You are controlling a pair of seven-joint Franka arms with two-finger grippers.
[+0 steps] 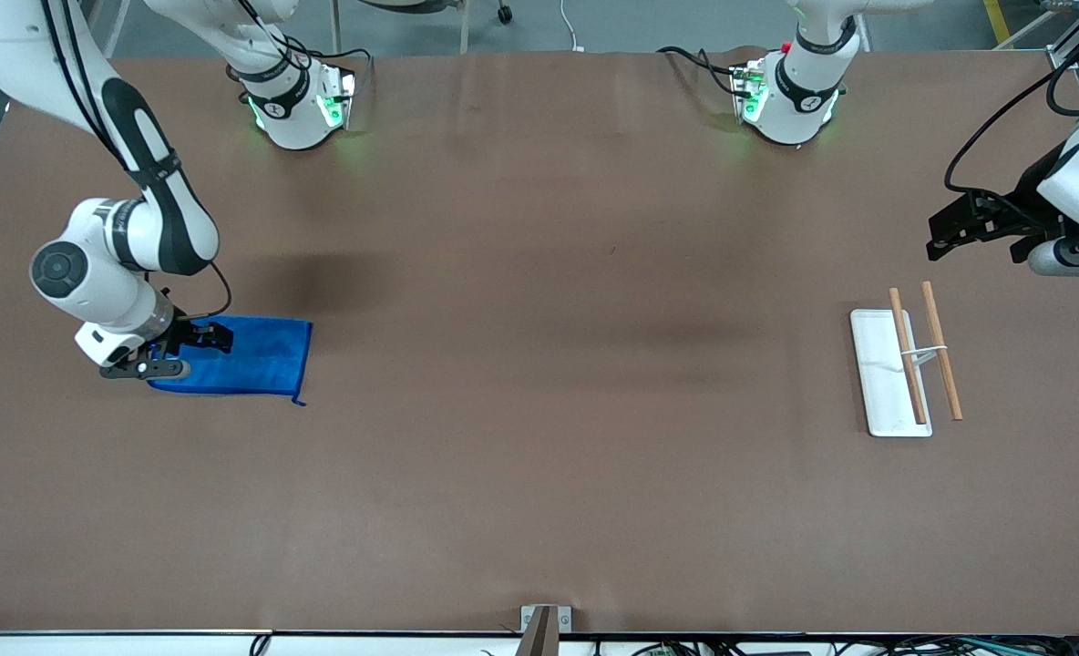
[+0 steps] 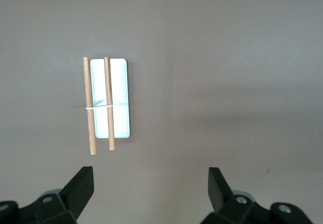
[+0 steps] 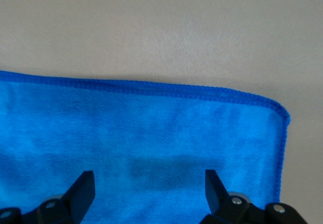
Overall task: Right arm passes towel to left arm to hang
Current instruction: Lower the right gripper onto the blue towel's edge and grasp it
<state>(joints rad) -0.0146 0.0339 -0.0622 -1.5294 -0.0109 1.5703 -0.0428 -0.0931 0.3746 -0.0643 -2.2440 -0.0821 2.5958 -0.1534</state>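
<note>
The right gripper's (image 1: 195, 339) fingers (image 3: 81, 191) stand wide apart, low over the towel (image 1: 248, 360), gripping nothing; its wrist hides the towel's edge toward the right arm's end of the worktop (image 1: 539, 456). The towel lies flat. The left gripper (image 1: 963, 228), partly cut off, waits with fingers (image 2: 81, 186) spread and empty above the rack (image 1: 904, 369).

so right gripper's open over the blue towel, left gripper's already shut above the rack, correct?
Not quite. The left gripper is open, not shut, as the left wrist view shows, above the rack. The right gripper is open over the blue towel.
</note>
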